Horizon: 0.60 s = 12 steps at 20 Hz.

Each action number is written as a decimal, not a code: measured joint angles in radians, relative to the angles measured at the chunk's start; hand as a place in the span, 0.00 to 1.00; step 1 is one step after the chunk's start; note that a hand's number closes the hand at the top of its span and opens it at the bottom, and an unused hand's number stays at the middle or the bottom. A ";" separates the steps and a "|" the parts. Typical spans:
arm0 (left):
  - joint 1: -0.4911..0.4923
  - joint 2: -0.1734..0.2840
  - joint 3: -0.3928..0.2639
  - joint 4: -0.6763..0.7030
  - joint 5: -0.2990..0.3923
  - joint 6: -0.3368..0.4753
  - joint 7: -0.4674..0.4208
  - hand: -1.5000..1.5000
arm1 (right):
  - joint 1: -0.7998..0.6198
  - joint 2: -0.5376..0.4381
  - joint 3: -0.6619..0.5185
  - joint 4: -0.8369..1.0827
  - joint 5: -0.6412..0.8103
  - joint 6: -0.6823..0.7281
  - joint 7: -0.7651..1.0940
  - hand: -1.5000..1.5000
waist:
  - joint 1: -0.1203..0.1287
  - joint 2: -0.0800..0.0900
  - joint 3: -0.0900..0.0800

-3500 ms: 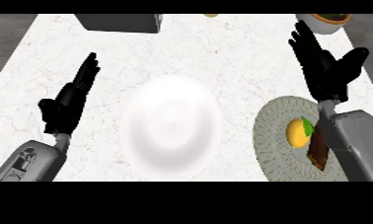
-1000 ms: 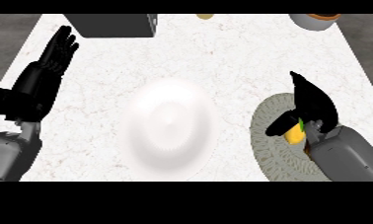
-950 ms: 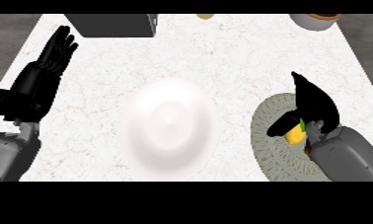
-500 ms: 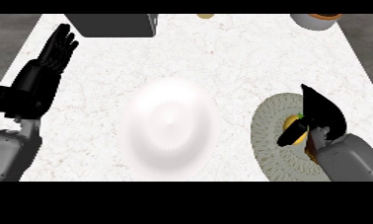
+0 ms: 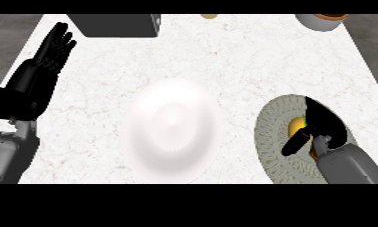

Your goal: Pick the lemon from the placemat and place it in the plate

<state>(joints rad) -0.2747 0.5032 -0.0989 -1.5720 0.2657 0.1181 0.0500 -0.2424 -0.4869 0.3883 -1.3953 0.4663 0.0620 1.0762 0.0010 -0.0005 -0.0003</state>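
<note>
1. Right hand (image 5: 323,123): the fingers are still extended beside the lemon (image 5: 298,125), with the thumb (image 5: 295,144) lying below and to the left of the fruit. Only a small yellow-orange patch of the lemon shows between thumb and palm; the rest is hidden under the hand.
2. The lemon sits on the placemat (image 5: 275,136), a round grey-green woven mat at the counter's lower right. The grey right forearm enters from the lower edge and covers the mat's right part.
3. The plate (image 5: 171,127) is white, round and near the counter's centre, just left of the placemat with a strip of counter between them. Nothing lies in it.
4. Left hand (image 5: 38,78): fingers straight and pointing up, holding nothing, resting at the left edge of the view.
5. Counter (image 5: 244,66): white marbled top. At its far edge stand a dark grey box (image 5: 118,24), a small yellowish object (image 5: 210,16), and a bowl-like vessel (image 5: 322,20) at the right corner.
</note>
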 measured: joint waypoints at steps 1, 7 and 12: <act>0.010 -0.004 0.002 -0.012 -0.005 -0.003 0.004 0.50 | 0.007 0.010 -0.005 0.012 0.006 0.001 -0.006 0.00 | 0.001 0.000 0.000; 0.001 -0.038 0.027 -0.009 -0.035 -0.020 0.016 0.50 | 0.017 0.052 -0.038 0.083 0.049 0.017 -0.028 0.00 | 0.000 0.000 0.000; -0.009 -0.064 0.038 0.006 -0.062 -0.033 0.021 0.50 | 0.003 0.071 -0.049 0.159 0.142 -0.037 -0.098 1.00 | 0.000 -0.002 -0.006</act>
<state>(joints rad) -0.2838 0.4392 -0.0607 -1.5664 0.2037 0.0855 0.0707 -0.2396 -0.4154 0.3389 -1.2368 0.6088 0.0248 0.9785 0.0007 -0.0030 -0.0058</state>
